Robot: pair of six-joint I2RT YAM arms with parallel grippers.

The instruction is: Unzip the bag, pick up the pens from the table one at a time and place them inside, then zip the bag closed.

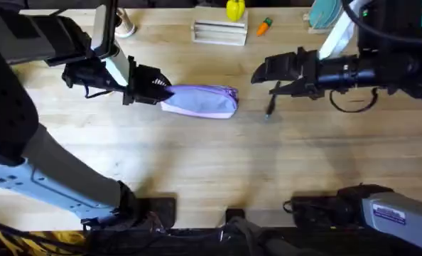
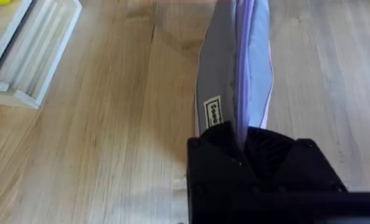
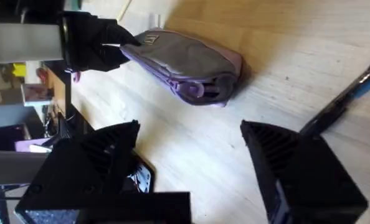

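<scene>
The lavender bag (image 1: 204, 100) lies lengthwise on the wooden table (image 1: 211, 163). My left gripper (image 1: 163, 91) is shut on its left end. In the left wrist view the black fingers (image 2: 222, 146) pinch the bag (image 2: 238, 68) fabric beside a small label. My right gripper (image 1: 263, 78) hovers open just right of the bag, nothing between its fingers. A black pen (image 1: 269, 107) with a bluish end lies on the table under it. The right wrist view shows my right gripper (image 3: 190, 127) spread wide, the bag (image 3: 185, 59) beyond it, and the pen (image 3: 347, 102) to one side.
A white slatted rack (image 1: 219, 32) stands at the table's far edge, with a yellow object (image 1: 235, 9) and a small orange carrot toy (image 1: 265, 26) beside it. A teal item (image 1: 325, 14) sits at the far right. Bare wood stretches in front of the bag.
</scene>
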